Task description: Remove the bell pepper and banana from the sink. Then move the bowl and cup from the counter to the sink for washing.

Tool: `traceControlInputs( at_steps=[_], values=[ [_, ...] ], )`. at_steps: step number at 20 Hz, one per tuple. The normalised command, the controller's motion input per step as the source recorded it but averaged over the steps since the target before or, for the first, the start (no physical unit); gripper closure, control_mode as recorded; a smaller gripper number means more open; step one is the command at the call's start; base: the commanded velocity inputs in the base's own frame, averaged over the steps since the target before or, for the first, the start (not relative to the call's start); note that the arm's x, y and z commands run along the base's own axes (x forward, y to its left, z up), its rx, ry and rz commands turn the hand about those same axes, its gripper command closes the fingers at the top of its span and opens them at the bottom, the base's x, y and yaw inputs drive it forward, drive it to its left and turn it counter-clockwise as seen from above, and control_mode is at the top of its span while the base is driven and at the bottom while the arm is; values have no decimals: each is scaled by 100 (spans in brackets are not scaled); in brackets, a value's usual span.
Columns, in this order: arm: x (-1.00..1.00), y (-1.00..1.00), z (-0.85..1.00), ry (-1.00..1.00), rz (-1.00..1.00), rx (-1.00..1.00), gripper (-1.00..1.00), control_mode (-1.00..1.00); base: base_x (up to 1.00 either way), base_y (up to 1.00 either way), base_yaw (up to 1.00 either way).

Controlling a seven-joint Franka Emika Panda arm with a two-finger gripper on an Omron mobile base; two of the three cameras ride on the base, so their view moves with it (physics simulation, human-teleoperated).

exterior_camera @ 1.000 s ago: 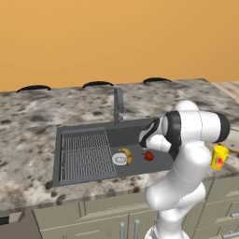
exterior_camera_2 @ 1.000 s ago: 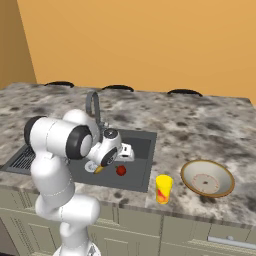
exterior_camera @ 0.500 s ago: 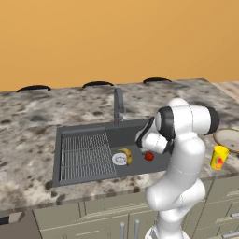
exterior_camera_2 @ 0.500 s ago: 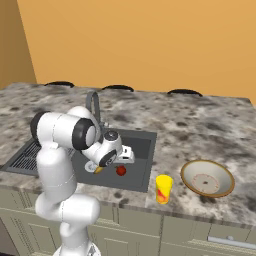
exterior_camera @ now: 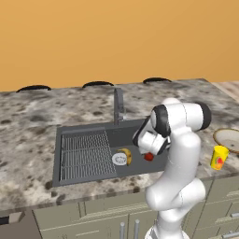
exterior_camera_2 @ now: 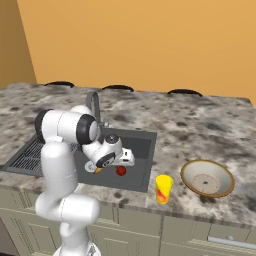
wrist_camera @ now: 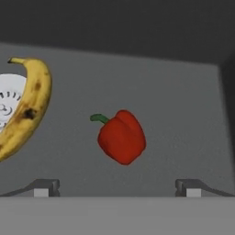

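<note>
Arm swung lower toward sink [exterior_camera: 84,154], gripper [wrist_camera: 117,188] spread wide above bell pepper [wrist_camera: 121,136], banana [wrist_camera: 25,108] cut off, covering drain [wrist_camera: 9,101]

We note a speckled granite counter [exterior_camera: 28,135] running the full width, backed by an orange wall [exterior_camera: 116,37]. Three dark curved stool backs [exterior_camera: 98,84] sit along its rear edge. Grey-beige cabinet fronts [exterior_camera_2: 175,235] with metal handles stand beneath.
</note>
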Motion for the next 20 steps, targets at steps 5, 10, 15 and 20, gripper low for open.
traceControlInputs(
  at_steps=[5,10,15,20],
  values=[
    [3,-5,-23,0,0,0,-100,-100,0,0,0],
    [7,-5,-21,2,0,0,-100,-100,0,0,0],
    [10,0,-23,1,0,0,-100,-100,0,0,0],
    [14,0,-21,2,0,0,-100,-100,0,0,0]
  ],
)
